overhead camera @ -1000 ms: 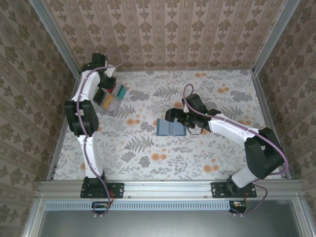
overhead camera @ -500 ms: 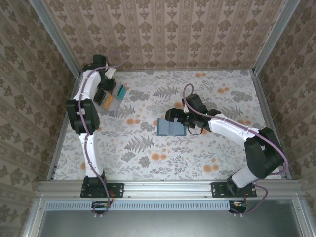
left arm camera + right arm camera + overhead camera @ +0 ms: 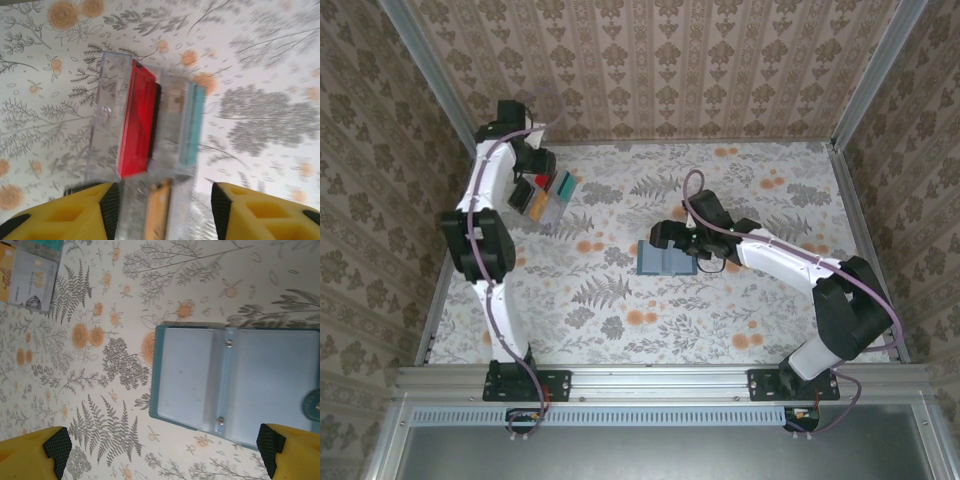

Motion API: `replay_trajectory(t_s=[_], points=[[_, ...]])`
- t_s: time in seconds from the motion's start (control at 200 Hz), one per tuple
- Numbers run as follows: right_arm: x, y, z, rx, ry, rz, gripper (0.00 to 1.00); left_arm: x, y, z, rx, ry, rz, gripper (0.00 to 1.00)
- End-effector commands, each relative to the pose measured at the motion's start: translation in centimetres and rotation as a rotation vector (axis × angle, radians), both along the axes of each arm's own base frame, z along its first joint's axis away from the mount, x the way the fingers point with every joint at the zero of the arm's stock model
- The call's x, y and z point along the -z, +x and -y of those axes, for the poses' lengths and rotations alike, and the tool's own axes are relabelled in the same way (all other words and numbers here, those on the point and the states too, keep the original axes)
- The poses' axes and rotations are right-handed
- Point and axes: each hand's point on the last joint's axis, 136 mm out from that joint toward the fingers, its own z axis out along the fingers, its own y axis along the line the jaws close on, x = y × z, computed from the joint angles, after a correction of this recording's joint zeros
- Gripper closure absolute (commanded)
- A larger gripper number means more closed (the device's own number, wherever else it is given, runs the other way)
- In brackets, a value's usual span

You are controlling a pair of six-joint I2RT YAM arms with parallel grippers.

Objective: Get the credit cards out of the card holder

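The left gripper [image 3: 165,202] is hanging with its yellow fingers [image 3: 75,212] spread and nothing pinched between them, just above the credit cards [image 3: 150,130]. The cards are standing in the slots of a clear plastic organizer on the floral surface [image 3: 740,200], well apart from the card holder [image 3: 190,380], off to its left and farther back toward the papered wall [image 3: 670,70]. A red card [image 3: 136,125] is standing in one slot, with the thin edge of a black card [image 3: 156,112] showing along one side. Past that a teal card [image 3: 192,122] is standing in its own slot. An orange card [image 3: 157,210] is standing at the end of the organizer, right under the gap between the fingers.

The right gripper [image 3: 162,444] is poised over the card holder with its fingers spread as wide as they go, gripping nothing. No fingertip is touching the holder's edge. The card holder is lying open and flat near the middle of the surface, its grey-blue inside facing up inside a teal border. Two small metal studs [image 3: 229,343] are glinting along its centre fold. From the right wrist camera, the organizer is showing as a corner of cards far beyond the holder's left edge.
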Motion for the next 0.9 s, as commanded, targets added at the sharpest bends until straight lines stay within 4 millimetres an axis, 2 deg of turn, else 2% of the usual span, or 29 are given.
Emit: replay_trajectory(t_s=[0.0, 0.065, 0.225, 0.415, 0.575, 0.895], points=[[0.8, -0.2, -0.2, -0.022, -0.139, -0.006, 0.04, -6.3, -1.6, 1.9, -0.049, -0.195, 0.145, 0.40], [1.3, -0.3, -0.7, -0.032, -0.187, -0.017, 0.06, -7.0, -2.8, 2.7, -0.065, -0.259, 0.166, 0.35], [3.3, -0.3, -0.9, -0.037, -0.297, -0.072, 0.14, -6.4, -6.0, 3.8, -0.118, -0.360, 0.142, 0.30], [6.3, -0.2, -0.5, -0.031, -0.392, -0.162, 0.32, -3.6, -9.8, 6.5, -0.126, -0.449, 0.068, 0.28], [8.5, -0.2, 0.3, -0.022, -0.473, -0.217, 0.45, -0.6, -12.5, 9.4, -0.120, -0.542, -0.053, 0.38], [11.7, -1.4, 1.7, -0.026, -0.551, -0.298, 0.57, 4.9, -16.5, 15.6, -0.048, -0.617, -0.256, 0.50]])
